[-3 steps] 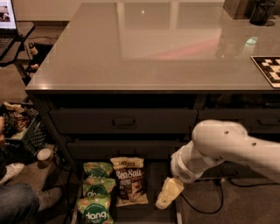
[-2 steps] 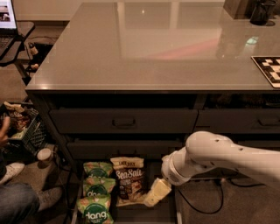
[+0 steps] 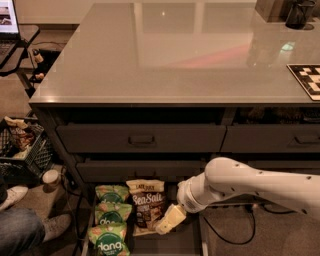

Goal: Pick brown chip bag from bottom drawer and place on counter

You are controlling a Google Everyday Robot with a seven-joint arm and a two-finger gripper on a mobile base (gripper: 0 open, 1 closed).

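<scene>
The brown chip bag point(image 3: 145, 205) lies flat in the open bottom drawer point(image 3: 172, 242), tan top edge toward the cabinet, white "Sea Salt" lettering facing up. My gripper point(image 3: 167, 222) reaches in from the right on a white arm point(image 3: 250, 186) and sits at the bag's lower right corner, touching or just above it. The glossy grey counter point(image 3: 165, 55) spreads above the drawers.
Three green "dang" bags point(image 3: 111, 222) lie in a column left of the brown bag. Closed grey drawer fronts point(image 3: 141, 139) sit above. A checkered board point(image 3: 307, 80) and dark objects point(image 3: 300, 13) sit on the counter's right. A crate point(image 3: 22, 147), a cup point(image 3: 51, 178) and a person's leg and shoe point(image 3: 20, 227) are at left.
My arm has swung left and down, carrying the gripper from the drawer's right side to the brown bag's lower right corner. The bags have not moved.
</scene>
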